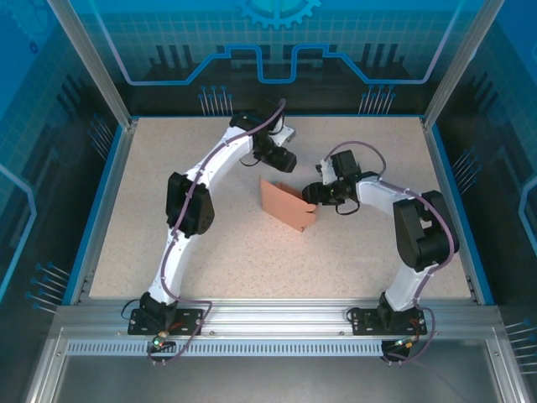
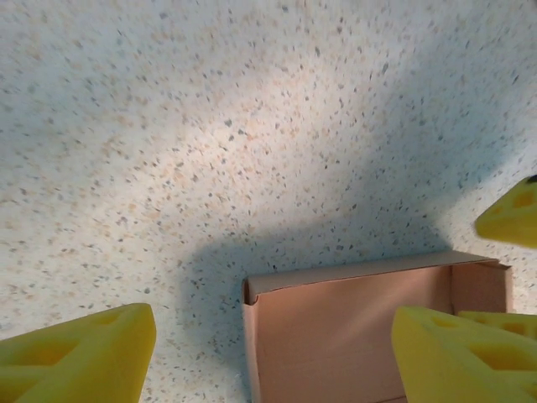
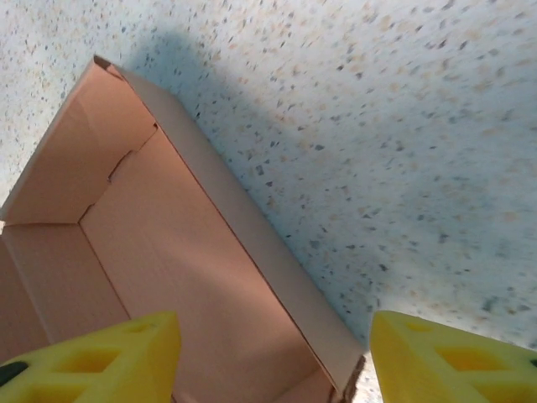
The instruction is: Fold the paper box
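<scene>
One paper box [image 1: 286, 206], salmon-orange card, part-folded with walls raised and top open, stands near the middle of the speckled table [image 1: 151, 243]. Left gripper [image 1: 284, 162]: just beside the box's far end, jaws released and wide apart. Right gripper [image 1: 313, 196]: at the box's right edge, jaws released, straddling one wall without pinching it.

Salmon-orange paper box [image 1: 285, 206], speckled beige table [image 1: 168, 210]
</scene>
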Robot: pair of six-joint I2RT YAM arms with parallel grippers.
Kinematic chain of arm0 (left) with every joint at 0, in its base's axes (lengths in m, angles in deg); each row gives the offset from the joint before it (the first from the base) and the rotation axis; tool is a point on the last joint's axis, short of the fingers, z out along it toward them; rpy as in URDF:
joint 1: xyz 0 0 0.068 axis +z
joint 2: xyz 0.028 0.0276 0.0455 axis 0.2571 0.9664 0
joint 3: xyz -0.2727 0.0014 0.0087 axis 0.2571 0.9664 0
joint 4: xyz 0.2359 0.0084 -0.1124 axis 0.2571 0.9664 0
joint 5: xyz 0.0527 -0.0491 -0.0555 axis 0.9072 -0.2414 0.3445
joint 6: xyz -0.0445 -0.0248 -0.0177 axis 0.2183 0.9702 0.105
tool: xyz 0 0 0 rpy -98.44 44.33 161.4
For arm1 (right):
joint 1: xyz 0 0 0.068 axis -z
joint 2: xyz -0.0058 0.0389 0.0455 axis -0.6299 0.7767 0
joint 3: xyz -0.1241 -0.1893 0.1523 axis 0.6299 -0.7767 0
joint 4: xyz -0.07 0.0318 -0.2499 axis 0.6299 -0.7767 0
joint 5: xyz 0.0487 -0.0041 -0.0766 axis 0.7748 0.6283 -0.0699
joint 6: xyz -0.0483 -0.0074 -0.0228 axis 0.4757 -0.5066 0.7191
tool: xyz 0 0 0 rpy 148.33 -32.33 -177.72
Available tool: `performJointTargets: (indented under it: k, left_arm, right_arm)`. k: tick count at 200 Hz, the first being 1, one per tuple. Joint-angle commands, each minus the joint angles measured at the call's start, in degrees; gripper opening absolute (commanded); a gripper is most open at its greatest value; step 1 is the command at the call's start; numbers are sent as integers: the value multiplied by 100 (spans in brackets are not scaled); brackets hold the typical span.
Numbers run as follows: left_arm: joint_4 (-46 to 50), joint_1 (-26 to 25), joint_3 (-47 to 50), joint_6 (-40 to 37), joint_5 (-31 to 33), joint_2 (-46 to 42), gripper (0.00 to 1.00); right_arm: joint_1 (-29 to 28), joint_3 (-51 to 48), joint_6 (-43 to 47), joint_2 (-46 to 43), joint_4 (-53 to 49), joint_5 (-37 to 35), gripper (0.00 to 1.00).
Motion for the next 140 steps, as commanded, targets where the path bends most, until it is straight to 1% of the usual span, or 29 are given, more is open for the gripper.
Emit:
performJointTargets:
  k: [1,27,44,68,92,120,140]
  left_arm:
    - [-157,122,17,168,-159,-390,76]
    - [-662,304,720,401,107,-1035,75]
    - [-1260,503,1542,665,338,-1693,75]
    - [-2160,934,2835,1192,359,-2703,74]
    - [-2806,1329,3909,1543,406,-3640,74]
    - [-3183,1615,4688,1783,541,-4462,74]
    - [-3321,1689,5022,1903,502,-4866,74]
  right_arm:
    - [-105,116,19,49,-17,492,62]
    - [-156,-198,-128,-141,79,693,62]
    - [-234,-544,-355,-358,308,851,62]
    - [-523,-1032,-771,-689,752,939,62]
    - [-967,-1414,-1115,-975,1018,697,63]
    - [-1564,-1552,-1399,-1081,1253,500,64]
    - [-1663,-1470,-1238,-1162,1068,241,65]
